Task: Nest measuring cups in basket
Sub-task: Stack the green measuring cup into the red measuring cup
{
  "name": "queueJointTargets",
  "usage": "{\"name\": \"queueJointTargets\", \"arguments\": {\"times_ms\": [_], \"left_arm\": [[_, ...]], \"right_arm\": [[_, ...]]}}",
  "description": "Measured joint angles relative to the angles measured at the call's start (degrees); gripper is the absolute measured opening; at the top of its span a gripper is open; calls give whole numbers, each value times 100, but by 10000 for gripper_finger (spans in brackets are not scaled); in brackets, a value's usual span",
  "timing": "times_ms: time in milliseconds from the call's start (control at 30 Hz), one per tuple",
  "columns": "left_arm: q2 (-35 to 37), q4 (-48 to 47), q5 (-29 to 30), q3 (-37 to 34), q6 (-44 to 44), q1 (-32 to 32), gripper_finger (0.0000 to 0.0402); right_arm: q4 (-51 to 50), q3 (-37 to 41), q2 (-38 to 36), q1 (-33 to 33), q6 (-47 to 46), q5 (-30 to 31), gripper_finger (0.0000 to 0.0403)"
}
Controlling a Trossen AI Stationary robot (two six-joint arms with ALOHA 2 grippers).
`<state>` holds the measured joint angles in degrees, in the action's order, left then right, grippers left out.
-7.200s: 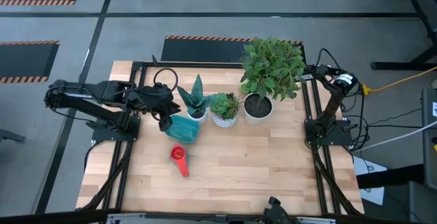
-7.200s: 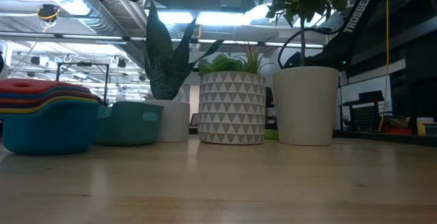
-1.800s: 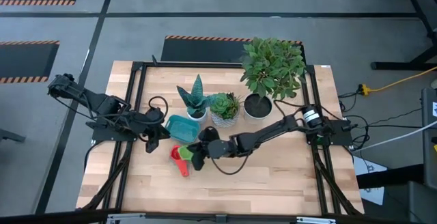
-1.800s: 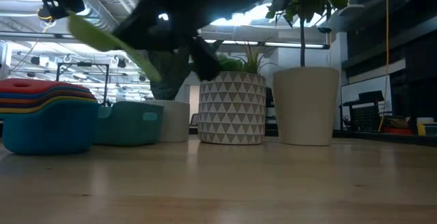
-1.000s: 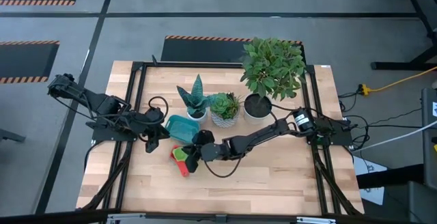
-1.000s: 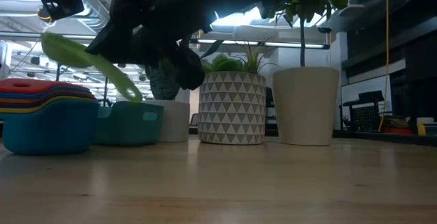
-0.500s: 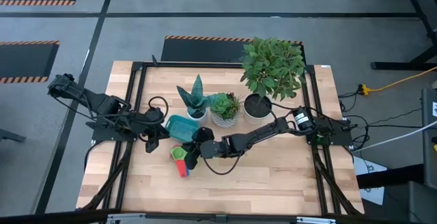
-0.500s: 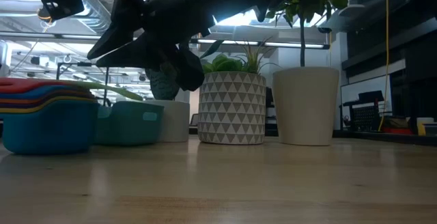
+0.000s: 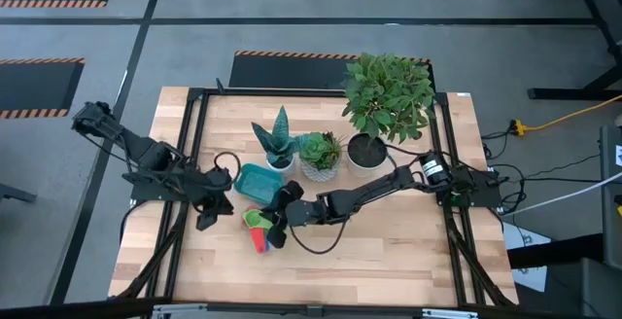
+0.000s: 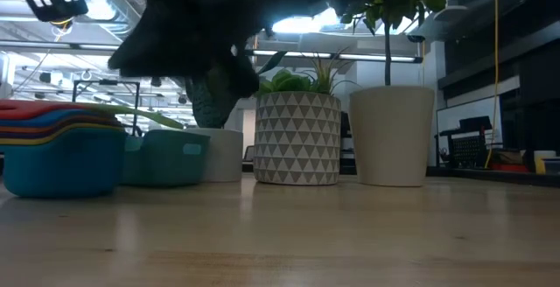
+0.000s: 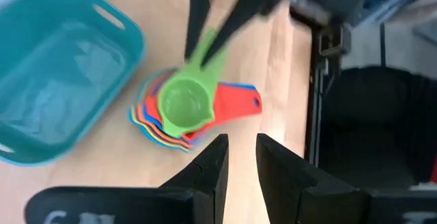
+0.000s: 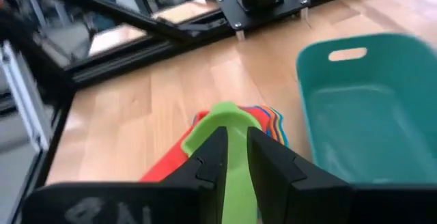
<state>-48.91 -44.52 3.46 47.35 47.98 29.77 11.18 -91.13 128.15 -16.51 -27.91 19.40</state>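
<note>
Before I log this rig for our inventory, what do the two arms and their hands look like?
Both arms are dark, nearly black, built of slim jointed segments. A black cable loops beside the left arm, and the right arm carries a pale band near its base. Each hand ends in two flat, dark, squared fingers: the left hand and the right hand match. No lettering is readable.

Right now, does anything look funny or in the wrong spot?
Yes. The measuring cups sit stacked on the table beside the basket, not in it, and the basket holds nothing. The right gripper holds the green cup by its handle on top of the stack.
</note>
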Motion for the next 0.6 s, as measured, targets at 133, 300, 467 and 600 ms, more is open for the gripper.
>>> {"name": "queueJointTargets", "arguments": {"times_ms": [133, 300, 467, 600], "left_arm": [[-299, 58, 9, 1, 215, 373, 69], [-832, 94, 26, 0, 630, 733, 69], [-1375, 238, 26, 0, 890, 1015, 69], [-1845, 395, 24, 0, 1190, 1139, 69]], "right_arm": [[-984, -9, -475, -71, 224, 196, 62], [-2187, -9, -865, -163, 297, 537, 62], [-2592, -9, -845, -171, 294, 559, 62], [-2720, -9, -713, -164, 268, 559, 62]]}}
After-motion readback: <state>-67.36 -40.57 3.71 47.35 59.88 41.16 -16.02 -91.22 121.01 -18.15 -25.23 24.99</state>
